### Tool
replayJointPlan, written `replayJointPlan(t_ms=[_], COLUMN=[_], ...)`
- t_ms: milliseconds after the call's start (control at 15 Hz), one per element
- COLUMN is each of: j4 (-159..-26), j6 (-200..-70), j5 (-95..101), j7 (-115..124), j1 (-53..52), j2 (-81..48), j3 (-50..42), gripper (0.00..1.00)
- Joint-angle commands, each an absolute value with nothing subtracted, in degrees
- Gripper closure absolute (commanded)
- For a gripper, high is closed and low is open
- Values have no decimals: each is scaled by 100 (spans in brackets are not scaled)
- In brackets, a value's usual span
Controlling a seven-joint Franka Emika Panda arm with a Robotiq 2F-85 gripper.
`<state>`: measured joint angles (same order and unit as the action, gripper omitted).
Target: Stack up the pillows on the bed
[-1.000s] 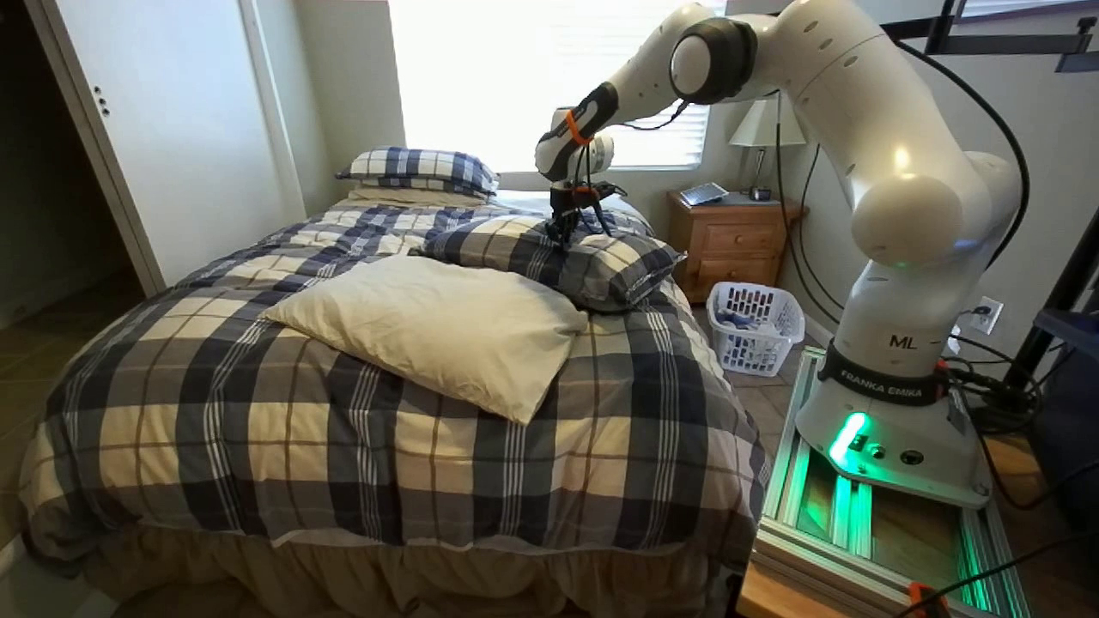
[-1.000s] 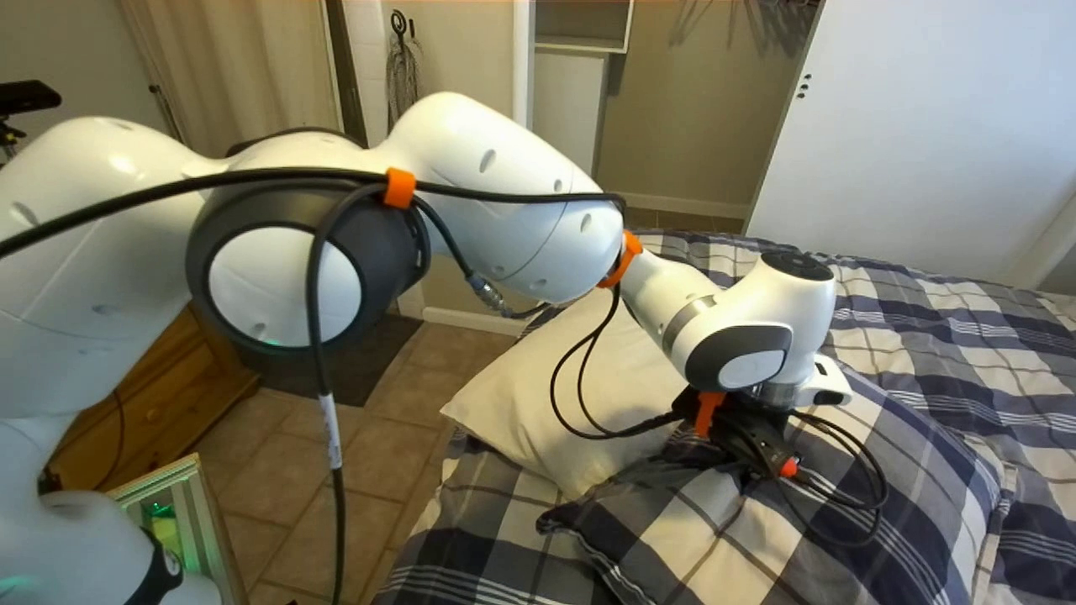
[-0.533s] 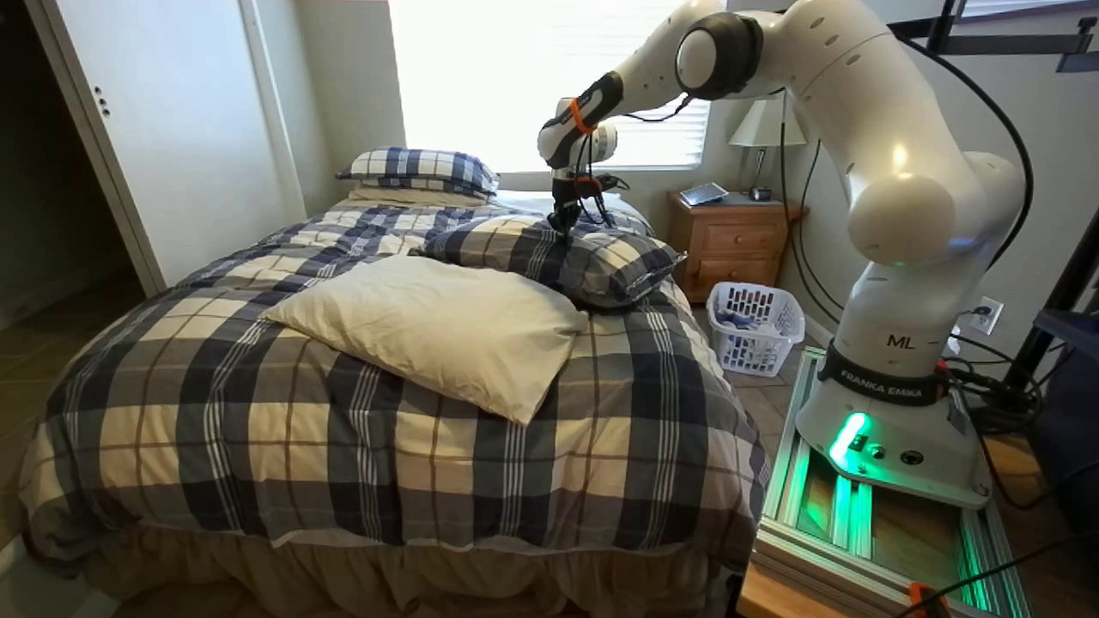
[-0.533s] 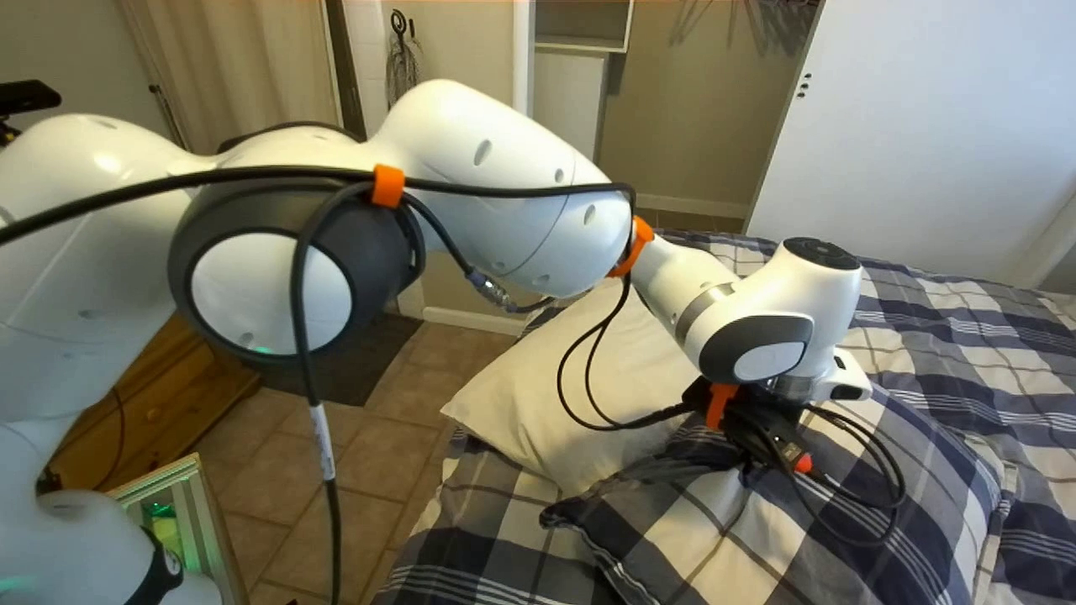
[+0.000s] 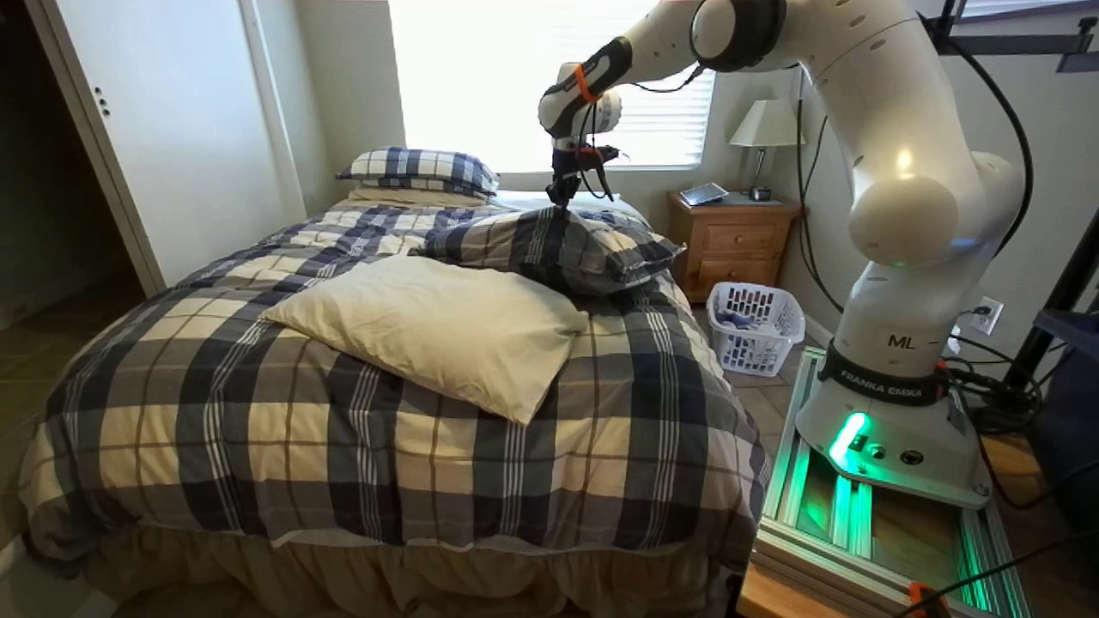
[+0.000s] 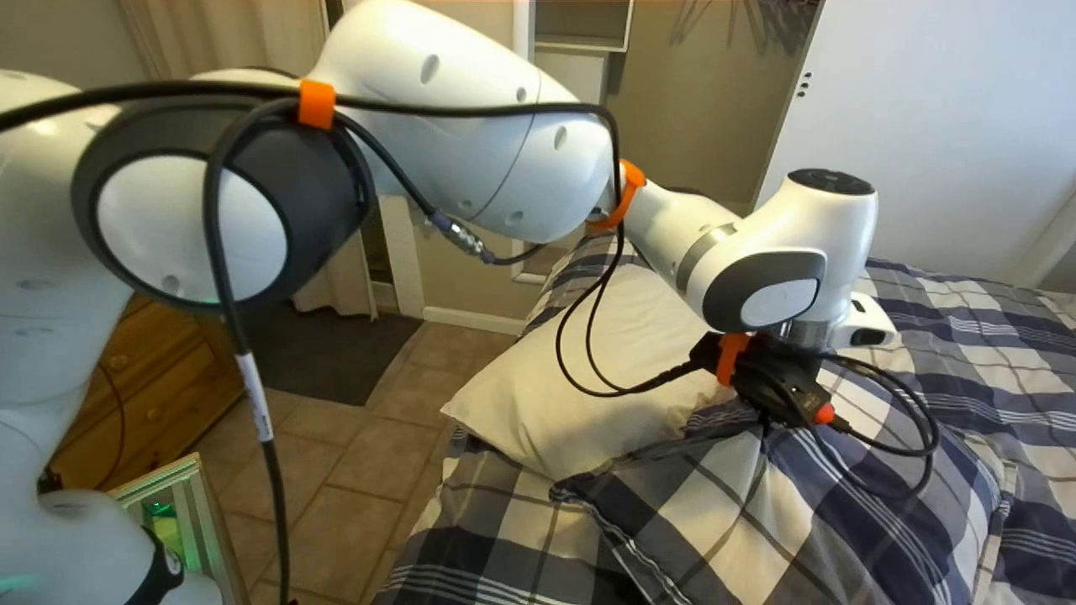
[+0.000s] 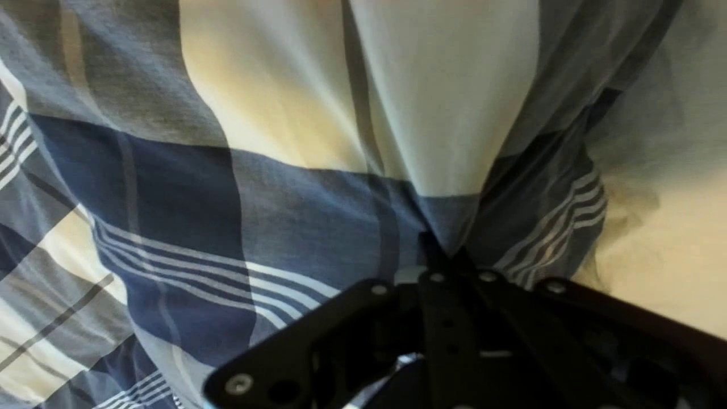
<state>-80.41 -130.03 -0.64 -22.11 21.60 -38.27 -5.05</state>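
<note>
My gripper point(image 5: 560, 204) is shut on a pinched fold of the near plaid pillow point(image 5: 592, 257). In the wrist view the fingertips point(image 7: 450, 250) meet on the gathered cloth of this pillow point(image 7: 295, 210). The pillow's middle is drawn up into a peak and its lower side still appears to rest on the bed point(image 5: 343, 446). The cream pillow point(image 5: 438, 330) lies flat beside it, toward the bed's foot. It also shows in an exterior view point(image 6: 555, 403) and at the right of the wrist view point(image 7: 670, 238). Another plaid pillow point(image 5: 421, 167) lies at the head of the bed.
A wooden nightstand point(image 5: 738, 245) with a lamp point(image 5: 767, 129) stands beyond the bed. A white laundry basket point(image 5: 755, 330) sits on the floor between the bed and the robot base. A black cable point(image 6: 277, 504) hangs in loops from the arm.
The gripper has risen, pulling the plaid pillow's middle up into a peak. The pillow's near side has lifted slightly. The cream pillow has not moved.
</note>
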Motion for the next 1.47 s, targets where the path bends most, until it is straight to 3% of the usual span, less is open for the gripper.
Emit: replayJointPlan(t_ms=[0, 867, 1400], j4=[-8651, -9766, -9617], j6=[-13105, -14175, -14030], j5=[204, 1913, 2175], j7=[-2117, -1045, -817], j1=[1975, 1071, 983], j2=[-3068, -1623, -1889], j3=[-674, -1256, -1213], gripper=[99, 99, 98])
